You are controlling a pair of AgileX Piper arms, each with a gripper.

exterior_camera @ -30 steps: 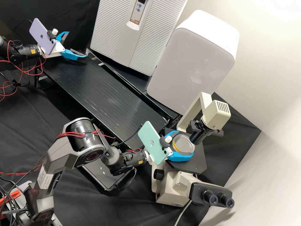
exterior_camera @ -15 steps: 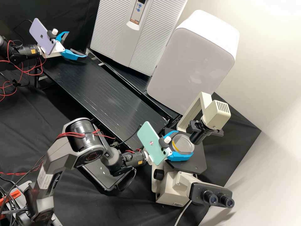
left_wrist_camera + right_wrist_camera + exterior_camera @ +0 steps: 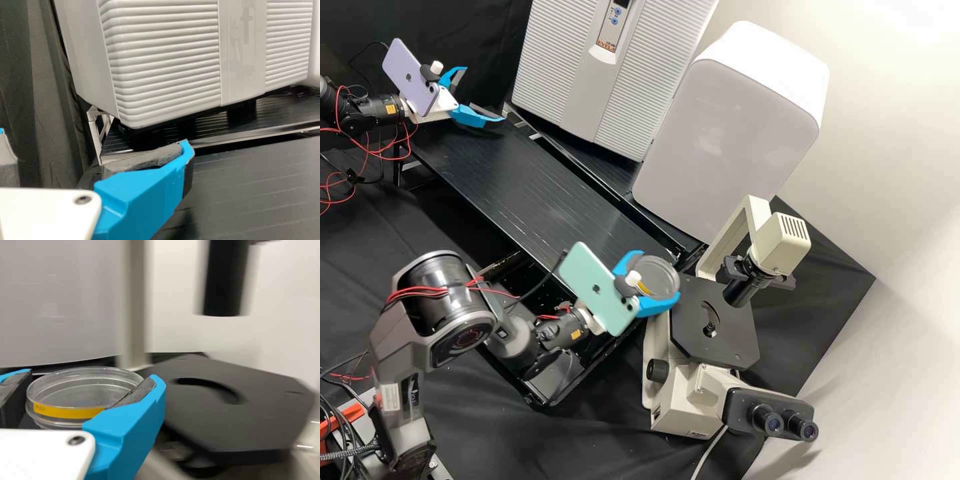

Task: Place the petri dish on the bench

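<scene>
Right gripper point(image 3: 660, 275): loaded, petri dish point(image 3: 82, 397) pinched at its sides between the dark pads of the two blue fingers. Dish is clear and round, roughly level, yellow strip along part of its side wall. Location: just beside the black stage point(image 3: 715, 327) of the microscope point(image 3: 683, 403), near the bench point(image 3: 513, 180) end; can't tell if its underside touches anything. Stage has a curved slot, dish is off to the side of it.

Left gripper point(image 3: 483, 95): spread wide, nothing between the fingers, up at the far end of the bench near the ribbed white unit point(image 3: 580, 70). Left wrist view has that unit's lower part plus dark bench surface.

Each arm carries a phone by its gripper: mint phone point(image 3: 597, 288) on the right, purple phone point(image 3: 411, 77) on the left (both tilted, backs facing the high camera). Smooth white cabinet point(image 3: 727, 133) stands between the ribbed unit and the microscope. Twin eyepieces point(image 3: 773, 424) at the microscope's end, lamp housing point(image 3: 783, 241) over on the other side, dark cloth point(image 3: 587, 440) underneath.
</scene>
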